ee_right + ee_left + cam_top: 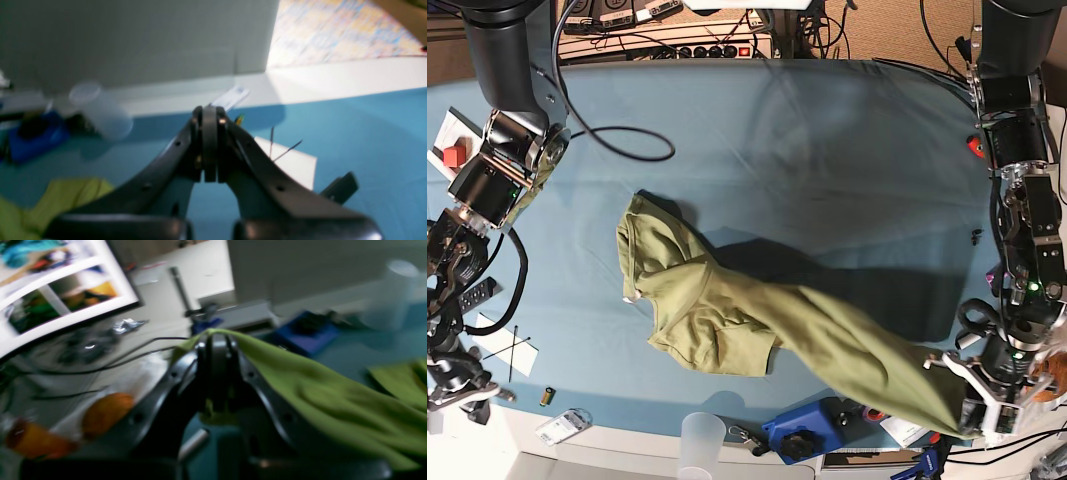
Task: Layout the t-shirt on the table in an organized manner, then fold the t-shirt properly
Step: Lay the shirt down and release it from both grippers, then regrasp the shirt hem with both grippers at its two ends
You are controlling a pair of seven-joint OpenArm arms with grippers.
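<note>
Left pincer (217, 340) clamps t-shirt (757, 325) edge | table (827, 150) far half bare

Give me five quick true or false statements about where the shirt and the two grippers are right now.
1. The left gripper is shut on the t-shirt. True.
2. The right gripper holds the shirt too. False: it is shut on nothing.
3. The shirt lies flat and spread out. False: it is bunched, one end lifted.
4. A translucent cup stands at the edge of the table. True.
5. The shirt is red. False: olive green.
</note>
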